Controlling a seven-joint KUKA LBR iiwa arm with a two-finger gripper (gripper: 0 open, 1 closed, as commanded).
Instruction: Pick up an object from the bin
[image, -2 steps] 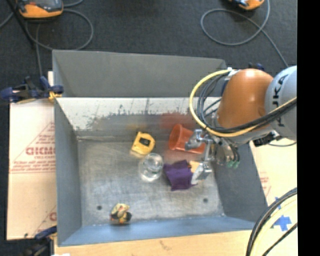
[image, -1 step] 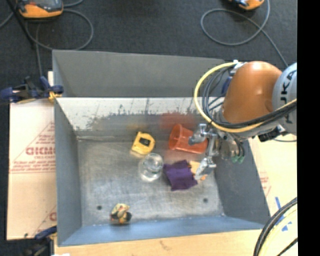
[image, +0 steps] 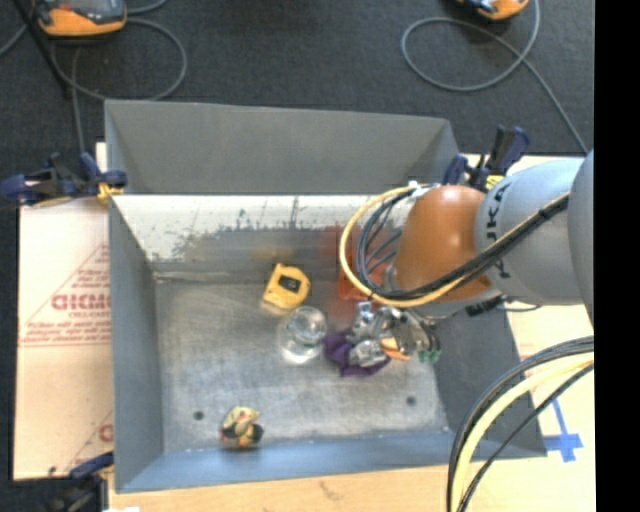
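My gripper (image: 372, 340) hangs low at the right middle of the bin, under the orange wrist cover. Its metal fingers sit right on a crumpled purple thing (image: 345, 353), which spreads out to the left and below them. A small orange and green piece (image: 413, 350) lies just to the right of the fingers. A clear glass-like cup (image: 302, 333) lies just left of the purple thing. A yellow tape measure (image: 285, 288) rests further up and left.
A small mottled yellow and dark ball-like thing (image: 241, 426) lies near the bin's front wall at the lower left. An orange-red thing (image: 345, 287) shows behind the wrist cover near the back wall.
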